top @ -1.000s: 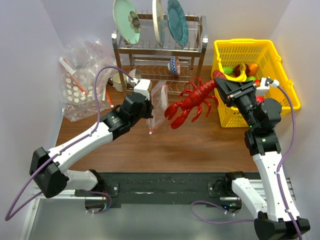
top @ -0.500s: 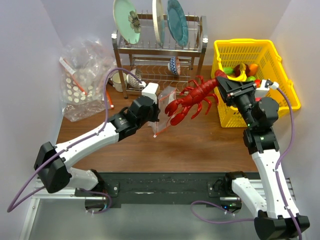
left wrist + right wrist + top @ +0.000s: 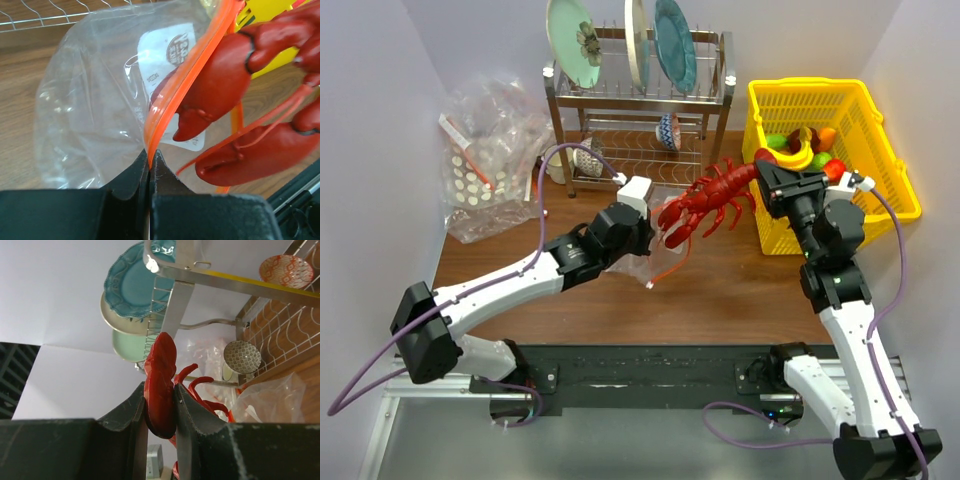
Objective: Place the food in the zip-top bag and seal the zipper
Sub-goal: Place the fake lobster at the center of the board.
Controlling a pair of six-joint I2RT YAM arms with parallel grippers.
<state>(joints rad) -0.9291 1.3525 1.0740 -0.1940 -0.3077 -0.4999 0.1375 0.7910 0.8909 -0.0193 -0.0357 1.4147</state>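
Note:
My right gripper [image 3: 772, 178] is shut on the tail of the glossy red lobster [image 3: 710, 198] and holds it in the air, claws pointing left; the tail shows between its fingers in the right wrist view [image 3: 161, 370]. My left gripper [image 3: 642, 228] is shut on the orange zipper strip [image 3: 185, 80] of the clear zip-top bag [image 3: 90, 110], holding it off the table [image 3: 740, 290]. The lobster's claws [image 3: 220, 75] sit at the bag's open mouth, one against the strip. An orange toy [image 3: 826, 136] and a green one [image 3: 777, 142] lie in the yellow basket [image 3: 890, 160].
A metal dish rack [image 3: 640, 100] with plates and small bowls stands at the back. A heap of clear white-dotted bags [image 3: 485, 160] lies at the back left, with a mug [image 3: 557, 160] beside it. The basket stands at the back right.
My left arm has carried the bag rightward and forward until its mouth meets the lobster's claws. The right gripper has lowered the lobster slightly.

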